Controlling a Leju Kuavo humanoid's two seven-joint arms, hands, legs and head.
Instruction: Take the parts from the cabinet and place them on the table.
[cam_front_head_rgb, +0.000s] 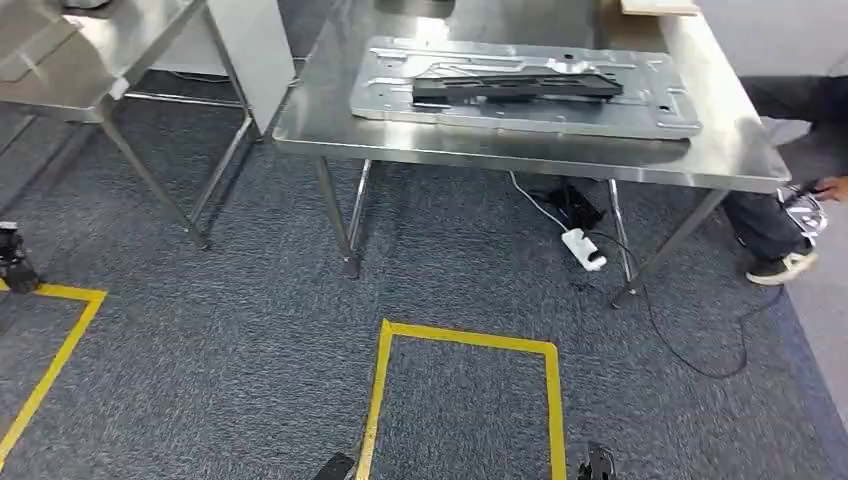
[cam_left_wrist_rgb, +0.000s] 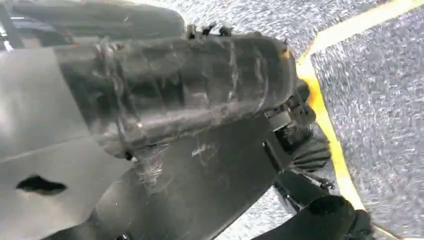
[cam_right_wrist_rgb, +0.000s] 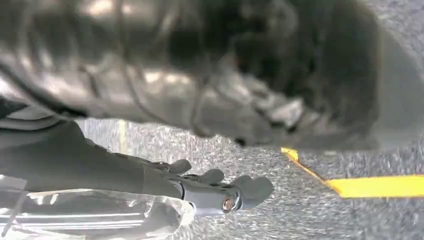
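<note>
A large grey metal panel lies flat on the steel table ahead of me, in the head view. A long black part rests on top of the panel. My left hand hangs over the carpet beside a yellow tape line. Its dark fingers reach past the ribbed cover with nothing in them. My right hand also hangs above the carpet, its fingers stretched out and apart, empty. The cabinet is out of sight.
A second steel table stands at the left. A person crouches at the right, past the table's corner. A white power strip and cable lie under the table. Yellow tape squares mark the carpet in front of me.
</note>
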